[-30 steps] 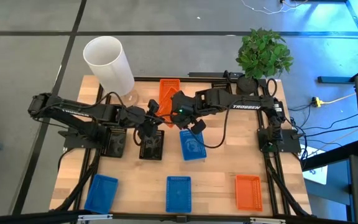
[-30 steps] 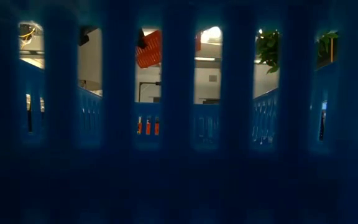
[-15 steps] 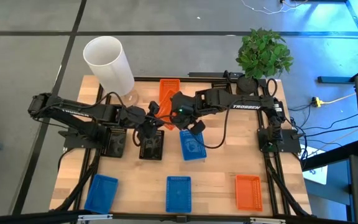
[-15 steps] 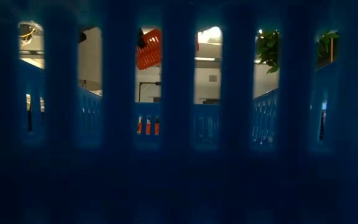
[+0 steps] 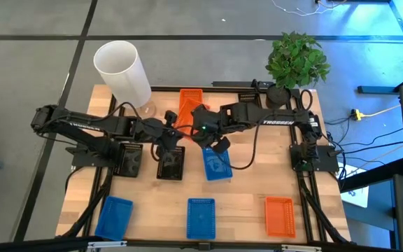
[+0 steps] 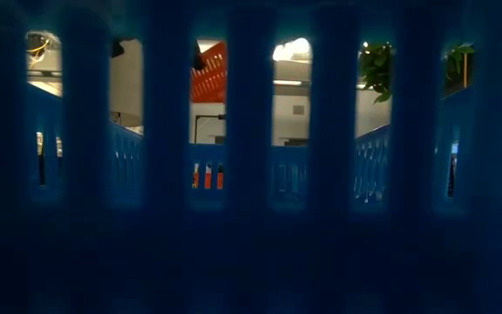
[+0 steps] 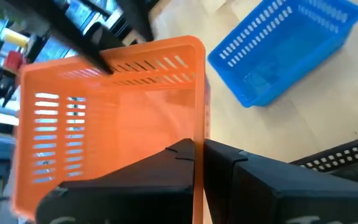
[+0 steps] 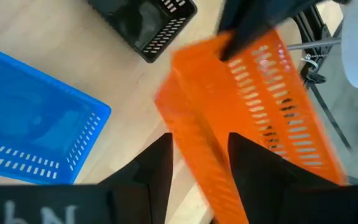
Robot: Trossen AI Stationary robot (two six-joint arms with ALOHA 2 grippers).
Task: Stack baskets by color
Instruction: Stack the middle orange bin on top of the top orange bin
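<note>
An orange basket [image 5: 189, 105] is held up above the far middle of the table, tilted; through the mesh in the low view it shows as an orange patch [image 6: 209, 70]. My left gripper [image 7: 199, 149] is shut on it. My right gripper [image 8: 201, 149] is open, one finger on either side of a wall [image 8: 194, 134] of the same basket; whether they touch it I cannot tell. Below on the table lie a blue basket [image 5: 216, 163] and two black baskets [image 5: 171, 162] [image 5: 127, 159]. My left gripper pinches one side wall [image 7: 199, 127] of the orange basket between its two fingers, one finger inside the basket and one outside. The fingers come from the table's left, slanting down. The basket is lifted clear of the table and tilted.
Along the near edge lie two blue baskets [image 5: 114, 215] [image 5: 201, 217] and an orange one [image 5: 280, 215]. A tall white cylinder [image 5: 122, 72] stands at the far left, a potted plant [image 5: 296, 63] at the far right. A blue basket's mesh [image 6: 251, 253] fills the low view.
The orange basket has tipped a little in the air and stands steeper in the low view than a second ago. Both arms have kept their places.
</note>
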